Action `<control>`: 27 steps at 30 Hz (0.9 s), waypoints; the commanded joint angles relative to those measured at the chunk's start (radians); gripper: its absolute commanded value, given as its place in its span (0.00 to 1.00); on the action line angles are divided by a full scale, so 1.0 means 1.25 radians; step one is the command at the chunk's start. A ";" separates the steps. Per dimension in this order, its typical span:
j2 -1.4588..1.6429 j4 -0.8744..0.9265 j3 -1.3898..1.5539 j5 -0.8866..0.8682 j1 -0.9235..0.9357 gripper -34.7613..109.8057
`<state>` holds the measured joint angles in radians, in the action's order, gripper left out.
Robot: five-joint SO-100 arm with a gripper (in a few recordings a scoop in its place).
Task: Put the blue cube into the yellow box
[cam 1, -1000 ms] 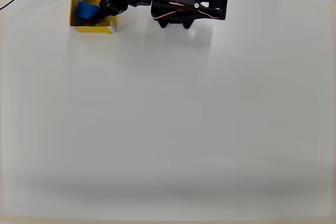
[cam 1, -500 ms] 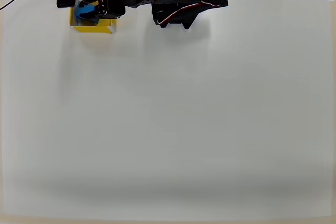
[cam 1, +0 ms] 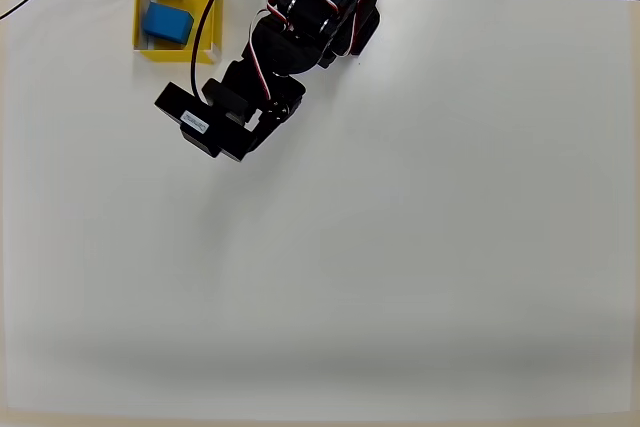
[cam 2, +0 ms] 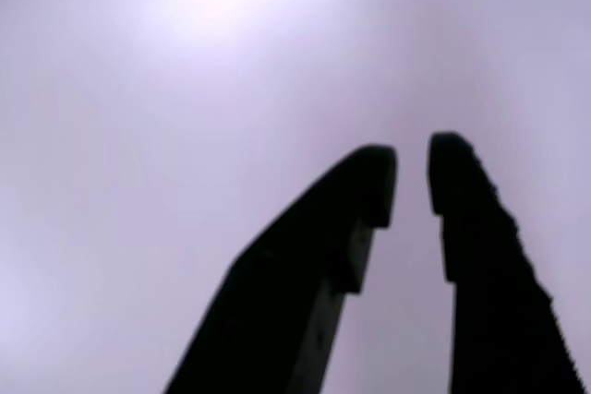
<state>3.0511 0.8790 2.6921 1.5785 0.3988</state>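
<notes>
In the overhead view the blue cube (cam 1: 166,22) lies inside the yellow box (cam 1: 209,13) at the table's far left corner, against the box's left side. My gripper (cam 1: 212,135) hangs over bare table below and to the right of the box, apart from it. In the wrist view its two dark fingers (cam 2: 411,182) stand almost together with a thin gap at the tips, nothing between them, over plain white table.
The arm's base (cam 1: 340,7) stands at the far edge, right of the box. A thin black cable (cam 1: 207,32) runs past the box's right wall. White table (cam 1: 400,247) stretches wide in front and to the right.
The arm has swung out from over the box toward the near side, leaving the blue cube in the box. The box now shows uncovered.
</notes>
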 commanded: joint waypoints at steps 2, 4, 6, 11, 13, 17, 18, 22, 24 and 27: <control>0.066 0.029 0.071 0.017 -0.158 0.24; 0.083 0.045 0.117 0.015 -0.194 0.24; 0.107 0.074 0.153 0.011 -0.225 0.24; 0.184 0.152 0.233 0.007 -0.282 0.24; 0.202 0.157 0.271 0.000 -0.286 0.24; 0.226 0.194 0.322 -0.017 -0.283 0.24; 0.233 0.207 0.334 -0.026 -0.288 0.24; 0.233 0.243 0.362 -0.048 -0.292 0.24; 0.233 0.287 0.362 -0.021 -0.292 0.24; 0.233 0.363 0.362 0.025 -0.288 0.24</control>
<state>3.3211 1.2517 3.1186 1.5509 0.0245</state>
